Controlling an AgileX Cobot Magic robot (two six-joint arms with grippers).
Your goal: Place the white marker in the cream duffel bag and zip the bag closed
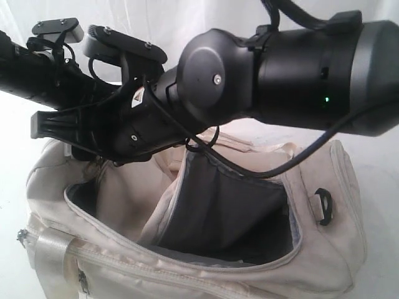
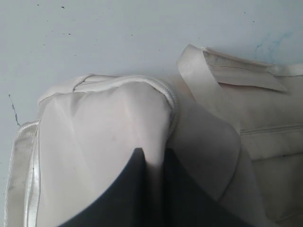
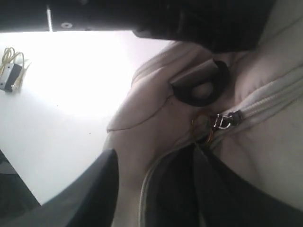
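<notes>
One cream duffel bag (image 1: 336, 249), unzipped, two black loops (image 1: 323, 205), left gripper (image 2: 152, 158) pinching its fabric, right gripper (image 3: 154, 163) parted

Reaching in from the left of the exterior view with the left arm (image 1: 31, 75), held nearly level. Crossing in front of it with the right arm (image 1: 312, 62), a round joint bulking in the foreground and the wrist angling down and leftward. Pinching a fold of the cream duffel bag (image 2: 104, 142) in the left gripper (image 2: 152, 153), fingers almost meeting. Holding the right gripper (image 3: 154, 151) with fingers (image 3: 90, 198) apart, grip not discernible.
</notes>
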